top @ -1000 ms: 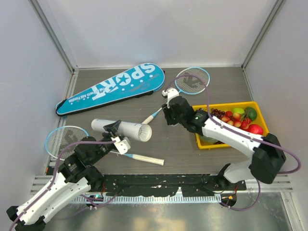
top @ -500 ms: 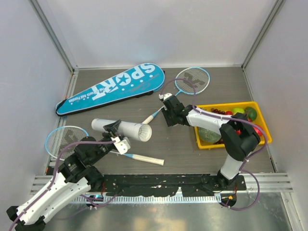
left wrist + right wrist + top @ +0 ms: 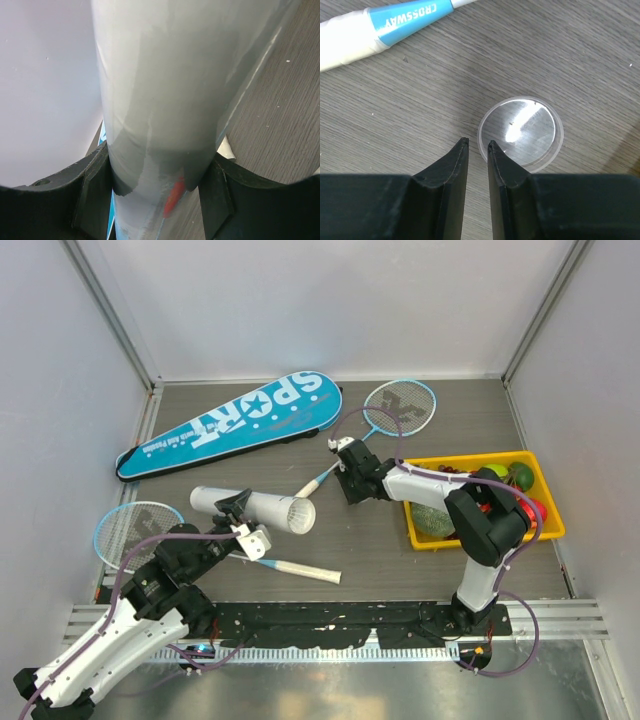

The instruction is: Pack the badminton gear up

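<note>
The blue "SPORT" bag lies at the back left. One racket lies at the back centre, its handle pointing near-left. The other racket lies at the near left. My left gripper holds the long white tube, which is well above the table. My right gripper is low over the table, its jaws a narrow gap apart astride the left rim of a clear round lid. No loose shuttlecocks show.
The yellow tray of fruit stands at the right, close to my right arm. Walls close the table off at the back and both sides. Bare wood lies between the tube and the tray.
My right arm has folded in and its gripper has come slightly left and down to the table by the racket handle. The left arm and the tube have not moved.
</note>
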You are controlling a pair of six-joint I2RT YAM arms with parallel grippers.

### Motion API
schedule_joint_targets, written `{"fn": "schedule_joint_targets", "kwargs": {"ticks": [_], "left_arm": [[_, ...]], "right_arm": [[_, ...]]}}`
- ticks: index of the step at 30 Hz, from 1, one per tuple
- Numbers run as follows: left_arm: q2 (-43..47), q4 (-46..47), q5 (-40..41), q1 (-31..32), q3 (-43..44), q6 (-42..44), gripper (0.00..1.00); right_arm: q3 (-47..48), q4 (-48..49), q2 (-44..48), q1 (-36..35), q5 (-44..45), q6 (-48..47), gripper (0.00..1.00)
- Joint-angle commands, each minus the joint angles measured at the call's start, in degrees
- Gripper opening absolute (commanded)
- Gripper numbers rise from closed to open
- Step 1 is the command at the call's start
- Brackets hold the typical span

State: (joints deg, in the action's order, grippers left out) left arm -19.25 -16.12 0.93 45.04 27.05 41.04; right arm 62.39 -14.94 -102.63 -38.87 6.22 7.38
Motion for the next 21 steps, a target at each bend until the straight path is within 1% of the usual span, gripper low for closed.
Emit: {"fn": "schedule_joint_targets", "kwargs": {"ticks": [1,4,16,18,20,21], "left_arm": [[0.3,5.7,-0.1,0.1,0.3,1.1,0.0],[0.2,5.7,-0.1,0.1,0.3,1.1,0.0],[0.2,5.7,-0.1,0.1,0.3,1.0,0.0],[0.1,5.7,-0.1,0.1,0.3,1.1,0.0],[0.1,5.7,-0.1,0.1,0.2,1.1,0.0],[0.1,5.7,-0.1,0.1,0.1,1.0,0.0]], "right_arm": [[0.3,2.9,-0.6,0.3,-0.6,-0.8,0.26],[-0.5,3.1,-0.6,0.2,-0.5,-1.0,0.24],[-1.6,3.2,-1.1,0.4,-0.1,-1.2,0.24],[-1.7,3.2,-1.1,0.4,-0.2,-1.3,0.21],[-2.0,3.2,-1.0,0.2,-0.4,-1.2,0.17],[-2.2,3.2,-0.6,0.3,-0.5,-1.2,0.13]]}}
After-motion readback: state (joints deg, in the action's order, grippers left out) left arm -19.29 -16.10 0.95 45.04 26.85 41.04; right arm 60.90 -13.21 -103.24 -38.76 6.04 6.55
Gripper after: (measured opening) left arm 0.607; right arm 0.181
